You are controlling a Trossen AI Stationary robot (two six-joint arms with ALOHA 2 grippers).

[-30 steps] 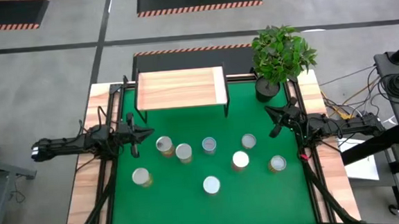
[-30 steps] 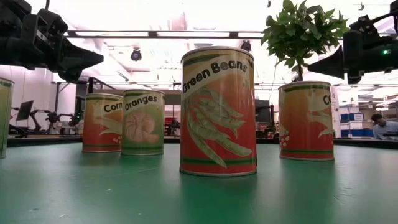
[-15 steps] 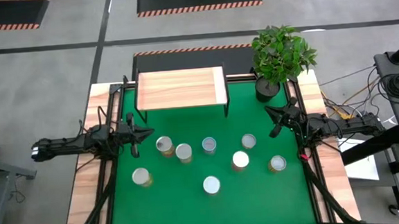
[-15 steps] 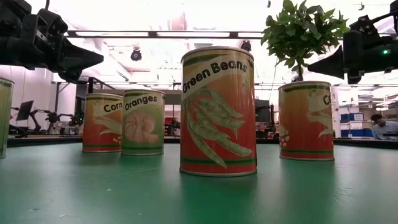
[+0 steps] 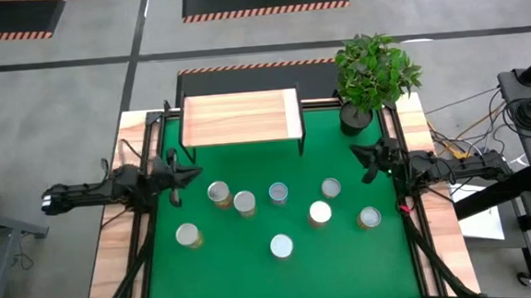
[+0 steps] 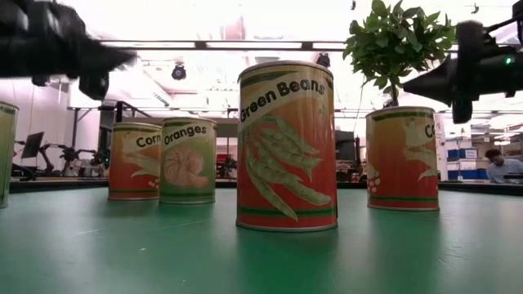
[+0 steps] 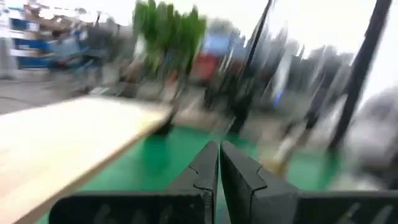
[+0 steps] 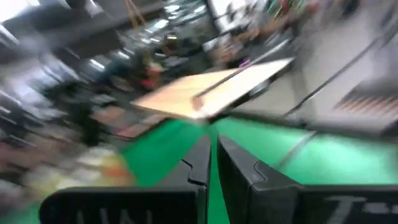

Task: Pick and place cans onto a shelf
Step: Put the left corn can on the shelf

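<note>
From my seat, nearest the low camera stands the Green Beans can on the green mat. All eight cans sit upright, scattered across the middle of the surface, none lifted. Just beyond them my left gripper hovers at the left edge of the mat, fingers together and holding nothing; my right gripper hovers at the right edge, fingers likewise pressed together and empty. Farthest back, the shelf stands bare beside the potted plant. I judge the first pick has not begun. Next I need to spread one pair of fingers and bring them down around the closest can, probably the one near the left gripper.
</note>
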